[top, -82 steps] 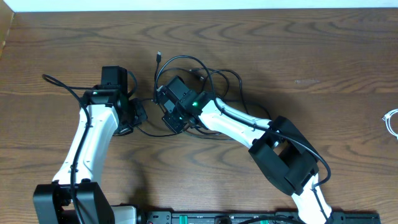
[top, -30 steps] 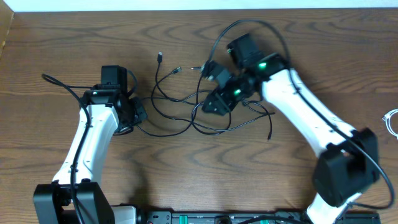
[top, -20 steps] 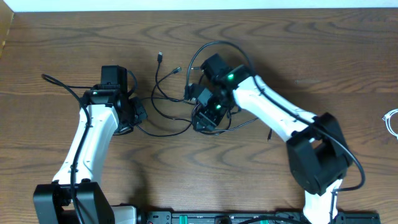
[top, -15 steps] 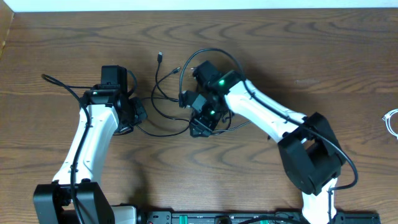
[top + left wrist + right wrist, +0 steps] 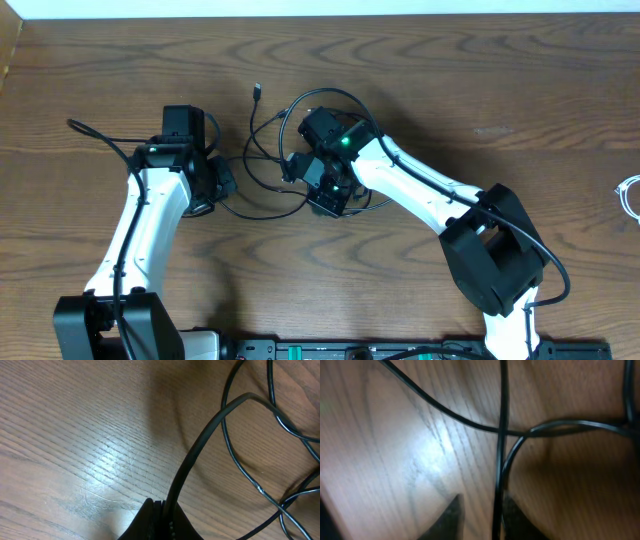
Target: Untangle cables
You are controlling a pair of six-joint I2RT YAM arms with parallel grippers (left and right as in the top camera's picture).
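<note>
Right gripper, jaws apart astride one strand of the black cable, is hovering over the tangle lying just right of the left gripper, which is clamping this limp, light, slippery cable, so pinching one strand beside the crossing looks safest.

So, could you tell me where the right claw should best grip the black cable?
Probably the straight stretch of the black cable lying between the fingertips of the right claw, taken from straight above: it seems to lie flat on the table, though another strand runs right against it.
</note>
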